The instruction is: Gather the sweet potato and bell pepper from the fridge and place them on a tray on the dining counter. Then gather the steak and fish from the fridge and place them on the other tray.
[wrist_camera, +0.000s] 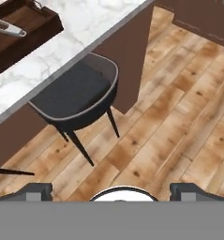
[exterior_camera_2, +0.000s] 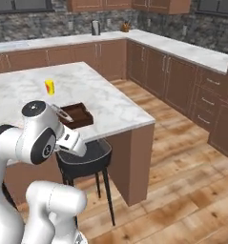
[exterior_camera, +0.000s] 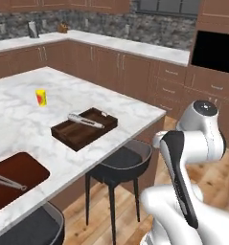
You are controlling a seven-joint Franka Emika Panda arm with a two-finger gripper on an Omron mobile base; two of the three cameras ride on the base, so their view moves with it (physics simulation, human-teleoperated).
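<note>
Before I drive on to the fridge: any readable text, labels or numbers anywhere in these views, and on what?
None readable.
The yellow carton on the dining counter carries a red patch, too small and blurred to read.
The trays and stool bear no markings.

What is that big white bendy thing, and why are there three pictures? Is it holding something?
The white bendy thing is a robot arm in a pretend, computer-drawn kitchen. Two pictures come from cameras riding behind the arm, one on its left and one on its right, so they show the same room from two sides. The third comes from a camera on the robot's hand, looking down past its gripper.

On the marble counter sits a dark wooden tray with silver tongs lying across it. Nearer the left base camera is a reddish tray with another pair of tongs. There is also a small yellow container. A dark stool stands on the wooden floor beside the counter.

The gripper is open and holds nothing; below it are just the stool and the floor.
</note>
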